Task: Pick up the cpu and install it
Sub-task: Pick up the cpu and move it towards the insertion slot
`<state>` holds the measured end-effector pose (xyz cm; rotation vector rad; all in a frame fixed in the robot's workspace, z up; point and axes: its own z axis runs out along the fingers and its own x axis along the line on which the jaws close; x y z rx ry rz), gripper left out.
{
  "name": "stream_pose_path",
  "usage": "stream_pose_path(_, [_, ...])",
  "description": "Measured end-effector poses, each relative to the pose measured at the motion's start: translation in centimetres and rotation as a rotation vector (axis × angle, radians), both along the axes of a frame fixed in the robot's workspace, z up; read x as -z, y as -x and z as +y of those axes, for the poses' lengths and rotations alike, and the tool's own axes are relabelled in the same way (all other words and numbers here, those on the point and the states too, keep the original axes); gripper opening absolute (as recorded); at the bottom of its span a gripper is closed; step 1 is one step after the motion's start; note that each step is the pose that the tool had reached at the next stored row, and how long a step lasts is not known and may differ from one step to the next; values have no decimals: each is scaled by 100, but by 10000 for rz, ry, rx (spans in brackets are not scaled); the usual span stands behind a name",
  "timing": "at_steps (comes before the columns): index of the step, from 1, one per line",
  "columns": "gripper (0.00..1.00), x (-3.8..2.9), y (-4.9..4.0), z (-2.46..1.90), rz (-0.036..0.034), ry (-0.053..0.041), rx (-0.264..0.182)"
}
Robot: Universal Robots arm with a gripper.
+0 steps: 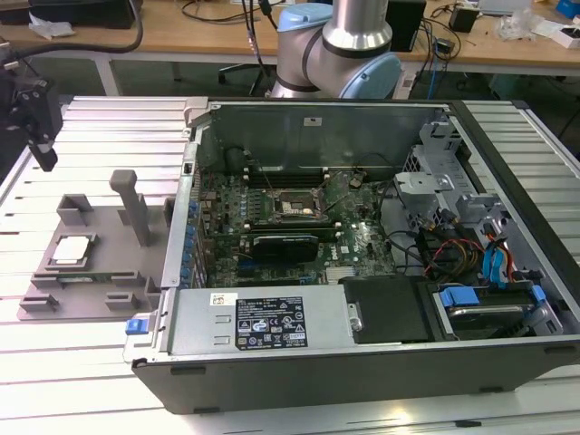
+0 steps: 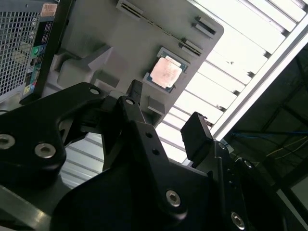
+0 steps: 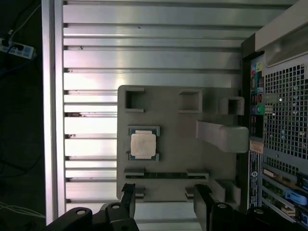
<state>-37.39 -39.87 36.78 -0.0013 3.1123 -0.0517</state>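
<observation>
- While the black two-fingered gripper hangs high over the slatted aluminium table at the exterior view's far left, its fingers stand wide apart with nothing between them: empty-handed.
- And there's the cpu, the small flat square chip with the silvery metal top. It lies flat in its recess on the grey plastic fixture tray, on the exterior view's left of the open black computer case.
- Key relation: the chip sits below the gripper and nearer the camera, a shade toward the exterior view's right. The two are well apart, no contact.
- In the first wrist view the cpu lies out beyond the fingertips, more in line with one finger than centred in the gap.
- Being square, it offers no long axis, and its edges run roughly square to the line between the fingers.
- Over in the case, the black motherboard socket frame looks unfilled, as far as can be judged.
</observation>
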Motion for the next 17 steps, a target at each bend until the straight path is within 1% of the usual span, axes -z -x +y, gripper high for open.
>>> stream_pose_path(17, [60, 98, 0, 0, 1, 0, 0])
